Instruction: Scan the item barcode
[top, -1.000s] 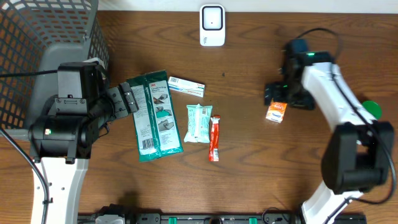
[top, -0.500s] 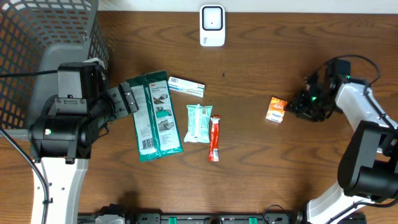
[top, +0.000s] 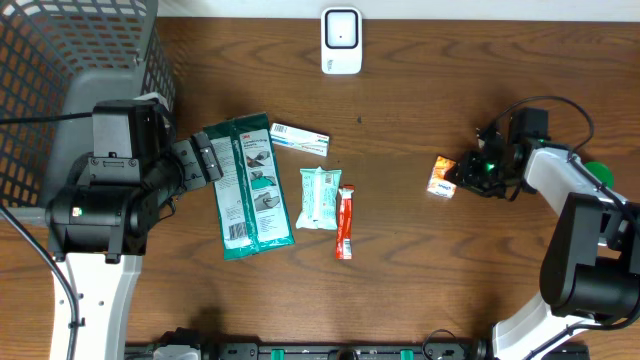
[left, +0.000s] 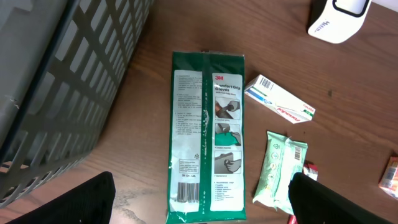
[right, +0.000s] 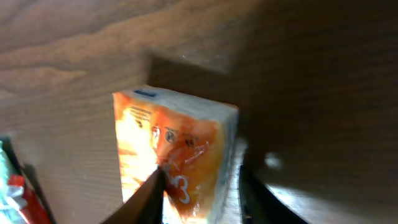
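Note:
The item, a small orange packet (top: 445, 176), lies on the table's right side. My right gripper (top: 462, 172) reaches it from the right. In the right wrist view the packet (right: 174, 143) stands between the two dark fingers (right: 146, 199), and the gripper (right: 202, 193) is closing on it. No barcode shows on the packet's visible faces. The white scanner (top: 341, 41) stands at the back middle. My left gripper (top: 205, 160) is open at the left, by the far end of a green glove package (left: 208, 137), holding nothing.
A white box (top: 300, 138), a pale green wipes pack (top: 319, 197) and a red stick pack (top: 344, 222) lie mid-table beside the green package (top: 248, 187). A grey mesh basket (top: 60, 50) fills the back left corner. A green round object (top: 598, 175) sits behind the right arm.
The right arm swung away from above the orange packet, then came back low from the right, and its jaws are closing on the packet. The left arm has not moved.

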